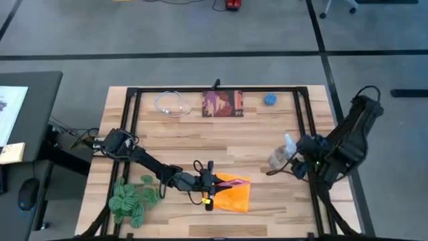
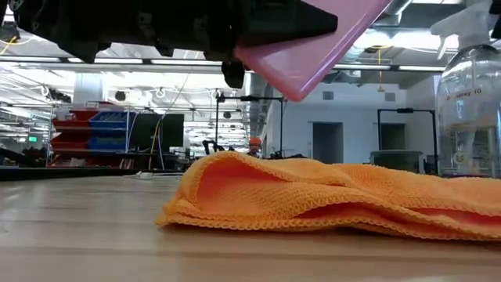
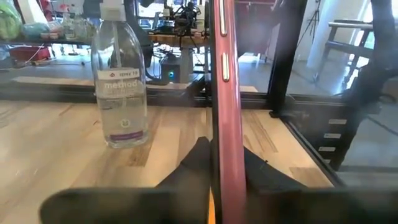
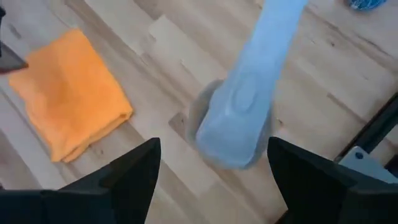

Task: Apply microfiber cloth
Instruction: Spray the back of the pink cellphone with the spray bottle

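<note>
A wooden slatted table (image 1: 221, 134) with a black metal frame is seen from above, with two dark robot arms reaching in from the left and right sides.

A bright orange, folded microfiber cloth (image 1: 234, 194) lies flat on the table near its front edge, a little right of centre. In the low view its soft layered folds (image 2: 329, 196) rest directly on the wood, with nothing pressing on them.

The left gripper (image 1: 208, 182) is positioned at the left edge of the cloth, and a slim pink-backed smartphone (image 3: 225, 106) is clamped between its fingers. In the low view the phone (image 2: 309, 39) is held tilted in the air above the cloth, clearly apart from it.

The right gripper (image 4: 211, 171) hovers above a clear plastic spray bottle with a white trigger head (image 1: 282, 154), which stands upright to the right of the cloth. Its fingers are spread wide on either side of the bottle, and nothing is gripped.

At the far edge of the table, a coiled white cable (image 1: 172, 104), a dark red-brown printed square (image 1: 223, 104) and a small blue object (image 1: 269, 100) are set in a row. Green leafy foliage (image 1: 132, 199) lies at the near left.

The task appears to be at an early stage: the phone has been lifted, but contact between cloth and phone is not yet made, so the wiping itself is judged to remain.
</note>
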Available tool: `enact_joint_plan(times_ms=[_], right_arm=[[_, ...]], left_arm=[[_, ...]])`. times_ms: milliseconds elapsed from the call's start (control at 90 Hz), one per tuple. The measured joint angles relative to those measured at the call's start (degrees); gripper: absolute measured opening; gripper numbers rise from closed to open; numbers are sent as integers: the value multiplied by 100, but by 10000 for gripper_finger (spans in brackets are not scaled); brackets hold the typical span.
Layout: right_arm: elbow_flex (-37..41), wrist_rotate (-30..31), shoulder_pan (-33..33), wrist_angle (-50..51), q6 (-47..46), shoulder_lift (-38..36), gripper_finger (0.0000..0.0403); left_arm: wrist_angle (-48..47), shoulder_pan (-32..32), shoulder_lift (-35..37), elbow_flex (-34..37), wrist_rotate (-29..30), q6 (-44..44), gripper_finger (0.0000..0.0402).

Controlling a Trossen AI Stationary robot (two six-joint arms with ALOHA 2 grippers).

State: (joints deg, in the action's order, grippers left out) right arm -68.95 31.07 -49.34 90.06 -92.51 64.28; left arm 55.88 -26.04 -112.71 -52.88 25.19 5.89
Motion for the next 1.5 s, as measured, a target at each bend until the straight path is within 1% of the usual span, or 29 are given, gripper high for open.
enact_joint_plan(times_ms=[200,278,389,500,556,600,644,722,744,800,922,989,1122,1244,1444,1500], right_arm=[[337,16,575,-2,540,-7,283],[440,144,786,-21,778,18,283],[455,424,907,-7,1016,104,283],[455,427,962,-1,1047,152,273],[455,401,952,-19,1047,172,254],[455,398,903,-38,1047,174,228],[455,397,851,-77,1050,174,195],[454,427,710,-233,1053,170,126],[449,449,658,-286,1121,169,113],[455,498,530,-439,1210,170,116],[460,547,324,-984,1353,176,116],[461,624,255,-1166,1347,178,116],[462,699,168,-1302,1353,179,116],[462,769,165,-1280,1368,284,116],[436,885,136,-1307,1368,547,116],[431,913,109,-1313,1363,608,116]], left_arm=[[0,-11,-2,0,-114,-4,10],[0,-13,-2,0,-115,-6,10],[0,-17,-2,0,-112,-7,10],[0,-17,-1,0,-112,-7,10],[11,-17,-2,0,-109,1,10],[13,-17,-1,0,-101,35,10],[15,-22,0,0,-88,41,9],[79,-121,-70,-33,27,2,5],[31,-156,-76,-51,51,2,5],[-294,-234,-81,-136,76,176,5],[-1778,-275,-77,-382,146,817,3],[-2269,-187,-96,-447,205,1057,3],[-2406,117,-79,-372,151,1444,2],[-2740,429,-81,-289,-86,1626,2],[-3117,698,-63,-269,-84,1690,2],[-3250,724,-50,-245,147,1716,2]])
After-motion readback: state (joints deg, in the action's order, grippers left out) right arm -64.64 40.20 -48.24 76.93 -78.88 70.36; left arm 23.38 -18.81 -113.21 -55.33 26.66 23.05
